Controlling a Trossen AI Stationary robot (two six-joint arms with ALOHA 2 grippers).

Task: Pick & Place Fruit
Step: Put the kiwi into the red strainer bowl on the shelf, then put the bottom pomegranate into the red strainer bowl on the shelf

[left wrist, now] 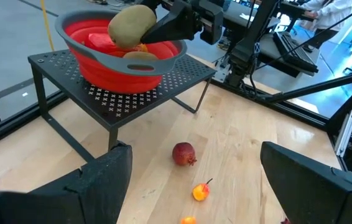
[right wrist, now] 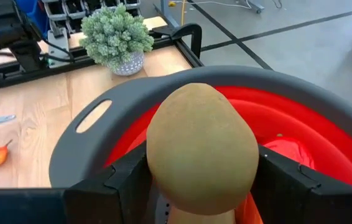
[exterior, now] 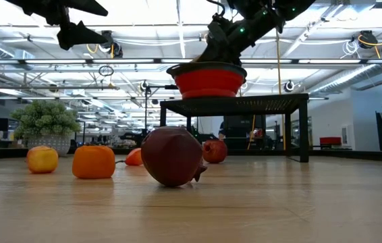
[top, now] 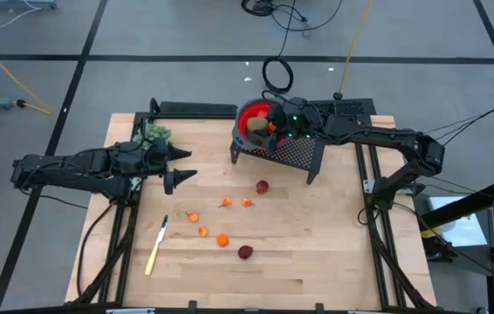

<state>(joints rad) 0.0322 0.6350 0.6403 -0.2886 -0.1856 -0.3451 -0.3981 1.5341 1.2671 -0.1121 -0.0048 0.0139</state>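
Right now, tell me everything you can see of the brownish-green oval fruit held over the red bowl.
The brownish-green oval fruit is smooth, matte and egg-shaped, like a kiwi, with no stem or marks showing. The right end effector grips it between its two dark fingers, holding it just above the red bowl with the grey rim, which sits on the black perforated stand. A second similar oval already lies in the bowl beneath it, beside a red-orange piece.

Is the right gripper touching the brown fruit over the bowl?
Touching. In the right wrist view, the right gripper has its jaws pressed against both sides of the brown fruit above the bowl.
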